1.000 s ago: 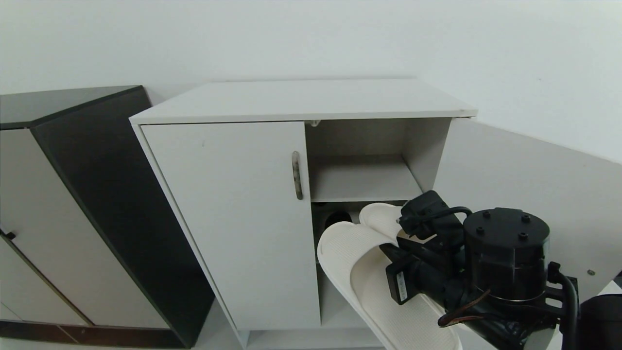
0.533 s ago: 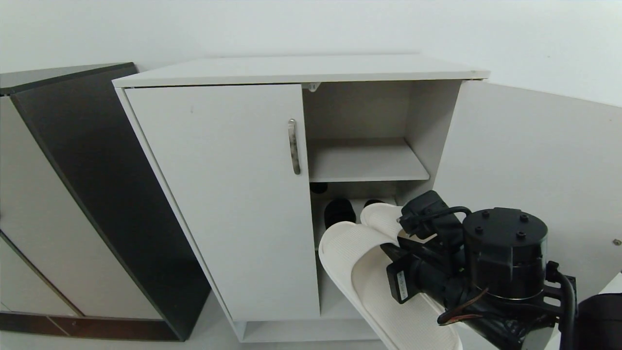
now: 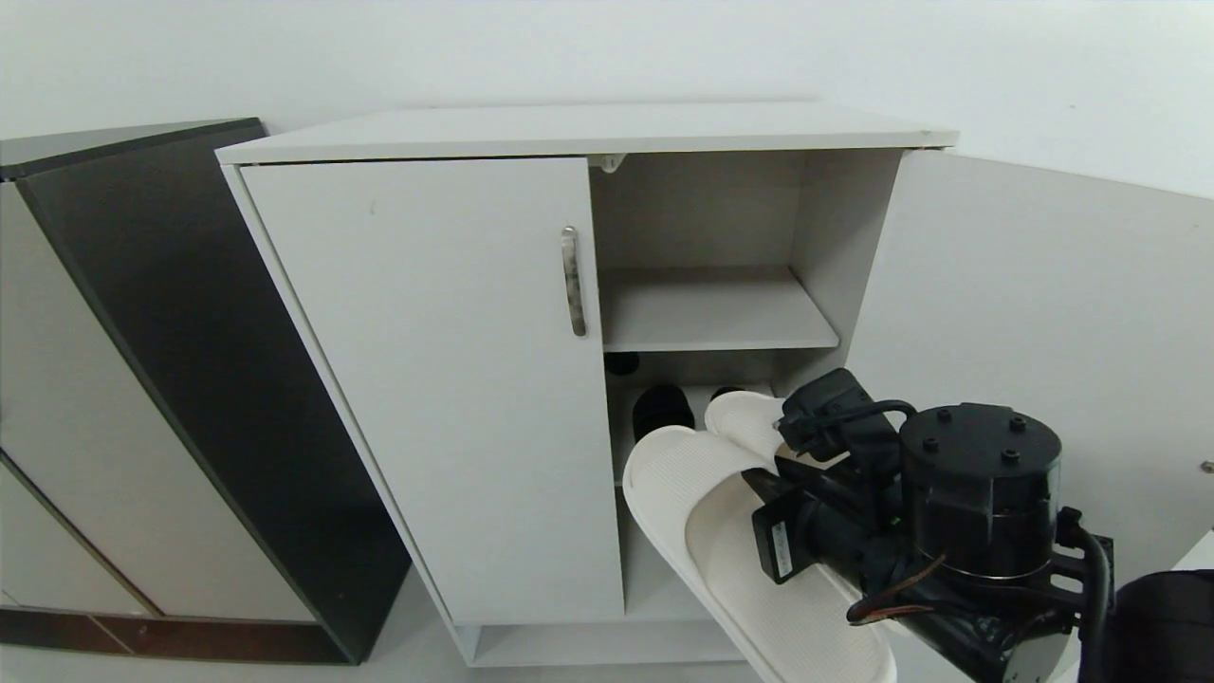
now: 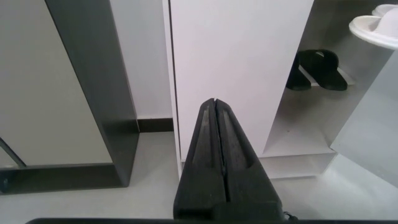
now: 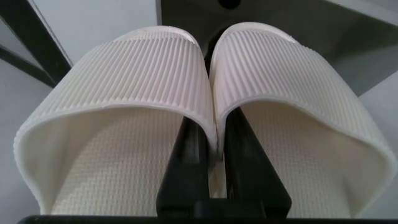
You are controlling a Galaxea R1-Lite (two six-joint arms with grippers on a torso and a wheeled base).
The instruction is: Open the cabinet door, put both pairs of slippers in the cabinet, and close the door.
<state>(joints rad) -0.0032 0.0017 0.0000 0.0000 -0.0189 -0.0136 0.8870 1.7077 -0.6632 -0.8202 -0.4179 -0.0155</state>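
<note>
Standing against the pale wall point(image 3: 569, 47), the white wooden two-door cabinet point(image 3: 588, 128) has its right door point(image 3: 1024, 313) swung wide. Just before the opening hangs the pair of cream ribbed-strap slippers point(image 3: 702, 493) — the right gripper point(image 5: 216, 143) clamped on both straps' inner edges. A pair of black rubber slippers point(image 4: 320, 65) lies on a lower shelf inside; the left gripper point(image 4: 214, 106), before the shut left door point(image 3: 427, 379), is closed tight and empty.

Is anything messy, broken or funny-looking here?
Nothing looks wrong. The black slippers sit side by side on a shelf inside the cabinet, whose right door is open. The right gripper holds the white slippers together by their straps, in front of the opening. Nothing is spilled or broken.
</note>
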